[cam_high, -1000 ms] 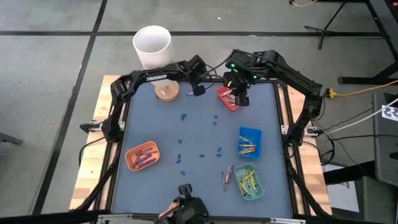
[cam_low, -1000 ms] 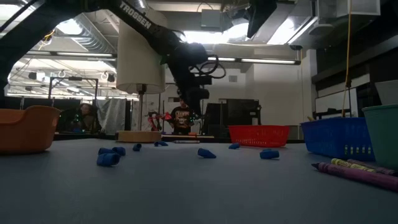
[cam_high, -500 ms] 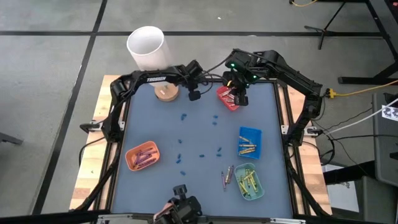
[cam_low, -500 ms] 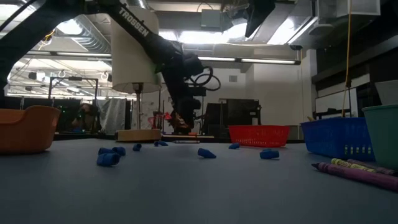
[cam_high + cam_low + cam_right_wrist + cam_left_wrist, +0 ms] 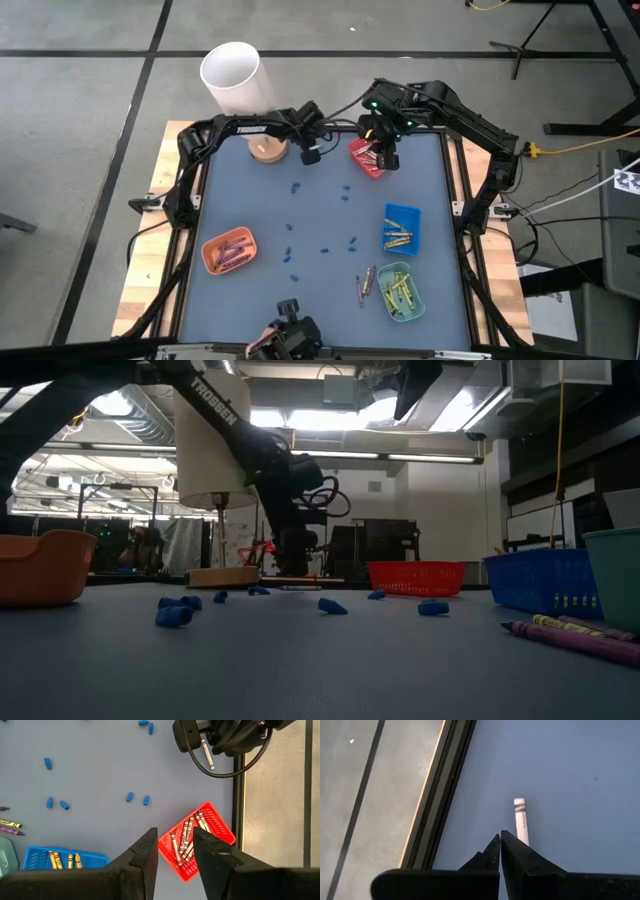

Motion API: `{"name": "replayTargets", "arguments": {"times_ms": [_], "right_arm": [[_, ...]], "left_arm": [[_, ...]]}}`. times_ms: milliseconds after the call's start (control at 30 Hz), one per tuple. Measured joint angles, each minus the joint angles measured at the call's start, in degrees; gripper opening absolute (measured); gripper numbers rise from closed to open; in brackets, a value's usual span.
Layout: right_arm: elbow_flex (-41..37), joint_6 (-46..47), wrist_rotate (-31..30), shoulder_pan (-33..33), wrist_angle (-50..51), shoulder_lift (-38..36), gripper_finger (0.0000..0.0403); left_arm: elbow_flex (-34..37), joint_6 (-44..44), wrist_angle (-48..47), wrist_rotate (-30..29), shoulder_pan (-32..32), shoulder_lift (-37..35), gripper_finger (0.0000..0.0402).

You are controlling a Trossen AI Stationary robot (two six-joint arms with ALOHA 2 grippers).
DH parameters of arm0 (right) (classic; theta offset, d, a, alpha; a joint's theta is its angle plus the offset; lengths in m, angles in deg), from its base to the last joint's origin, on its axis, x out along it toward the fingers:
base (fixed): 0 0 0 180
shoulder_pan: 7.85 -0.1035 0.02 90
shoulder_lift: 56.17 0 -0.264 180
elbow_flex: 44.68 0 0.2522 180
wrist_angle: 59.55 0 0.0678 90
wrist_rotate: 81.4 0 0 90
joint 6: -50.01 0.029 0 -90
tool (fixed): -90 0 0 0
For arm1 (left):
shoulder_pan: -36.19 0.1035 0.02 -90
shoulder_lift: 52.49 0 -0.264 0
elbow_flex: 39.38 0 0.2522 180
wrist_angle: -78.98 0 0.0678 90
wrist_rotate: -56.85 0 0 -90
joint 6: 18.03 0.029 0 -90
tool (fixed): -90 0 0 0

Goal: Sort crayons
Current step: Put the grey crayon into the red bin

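Observation:
A white crayon (image 5: 521, 820) lies on the grey table near its far edge. My left gripper (image 5: 499, 842) is shut, its tips at the crayon's near end, low over the table (image 5: 293, 565). The right wrist view shows that crayon (image 5: 208, 755) at the left gripper. My right gripper (image 5: 172, 852) hangs open, high above the red tray (image 5: 366, 157), which holds several crayons. More crayons lie in the blue tray (image 5: 401, 228), the green tray (image 5: 400, 292) and the orange tray (image 5: 229, 252). A few loose crayons (image 5: 366, 285) lie beside the green tray. My left gripper comes slanting down with shut fingers (image 5: 520, 857) over the white crayon's near end (image 5: 522, 837). The crayon shows to one side of the seam between the fingers, not in it. Whether the fingers touch it I cannot tell.
A white cylinder (image 5: 230, 72) stands on a thin rod over a wooden base (image 5: 267, 150) at the far left, close against my left arm. Small blue bits (image 5: 322, 215) are scattered over the table's middle. The table's raised frame (image 5: 437, 800) runs close by the crayon.
My left gripper has sunk toward the table and shifted a little toward the table's left edge, staying shut. The white cylinder's top has leaned toward the left. My right arm has kept still.

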Motion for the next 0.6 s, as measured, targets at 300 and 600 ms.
{"name": "replayTargets", "arguments": {"times_ms": [300, 600], "right_arm": [[0.00, 0.02, 0.65, 0.00, 0.00, 0.00, 0.0122], [0.00, 0.02, 1.96, 0.00, 0.02, 0.00, 0.0122]], "left_arm": [[-0.05, -0.32, 2.26, 0.96, -0.04, 4.18, 0.0000], [-0.15, -0.07, 1.97, 1.95, 0.00, 4.36, 0.0000]]}}
